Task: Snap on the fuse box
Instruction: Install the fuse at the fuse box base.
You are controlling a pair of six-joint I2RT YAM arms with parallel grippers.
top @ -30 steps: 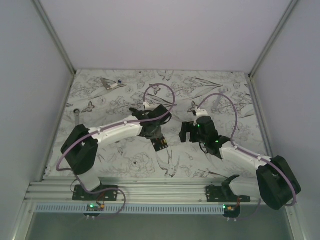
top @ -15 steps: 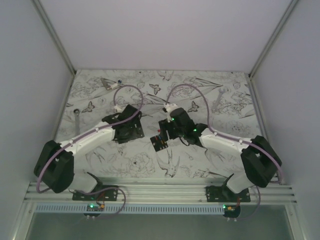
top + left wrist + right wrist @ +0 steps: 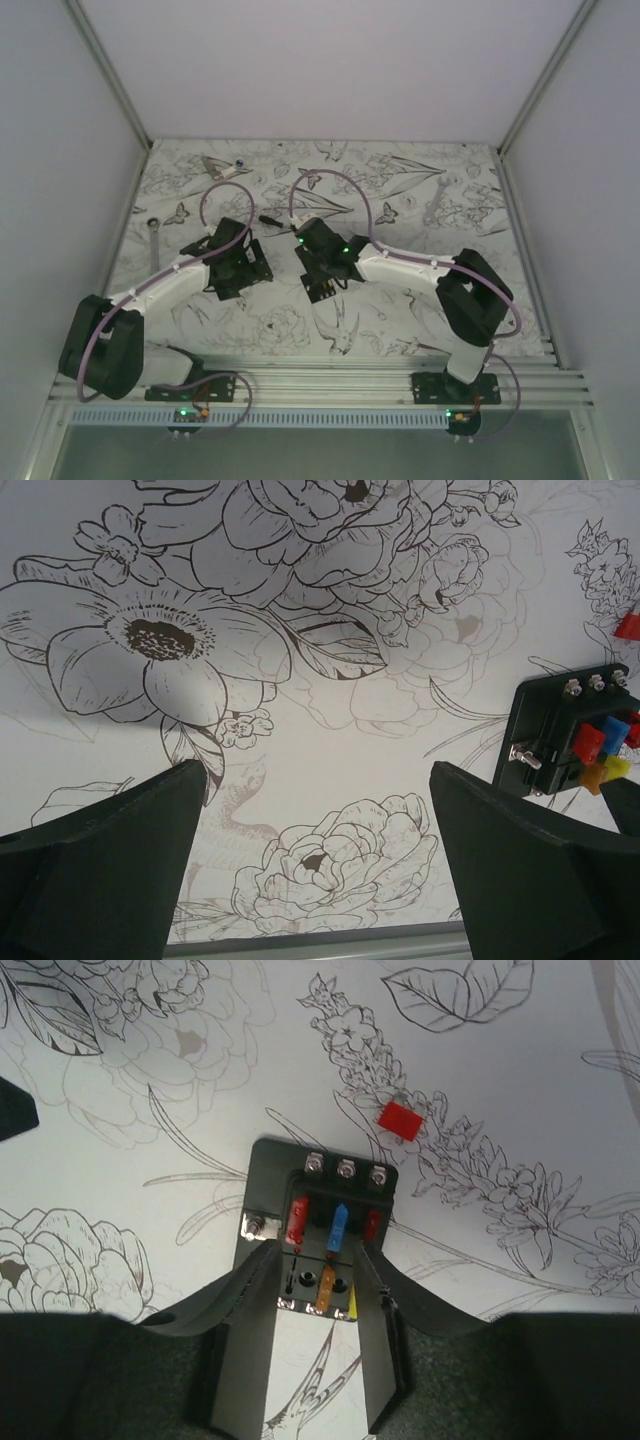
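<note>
The fuse box (image 3: 325, 1220) is a small black block with red, blue, orange and yellow fuses in its top face. It lies flat on the flower-printed table near the middle (image 3: 322, 290). My right gripper (image 3: 320, 1265) reaches down over its near half, its fingers part-open and closing just above the raised block. In the top view the right gripper (image 3: 322, 272) sits directly over the box. My left gripper (image 3: 318, 780) stands wide open with only bare table between its fingers. It hangs apart to the left (image 3: 240, 268), with the fuse box (image 3: 575, 735) at the right edge of its view.
A loose red fuse (image 3: 400, 1120) lies on the table just beyond the box. A black-handled screwdriver (image 3: 272, 220) rests behind the grippers. One wrench (image 3: 152, 238) lies at the left edge and another wrench (image 3: 432, 205) at the back right. A metal piece (image 3: 218, 167) lies at the back left.
The left gripper let go of the fuse box, opened wide and drew back to the left. The right arm swung left over the box and began closing its fingers above it.
</note>
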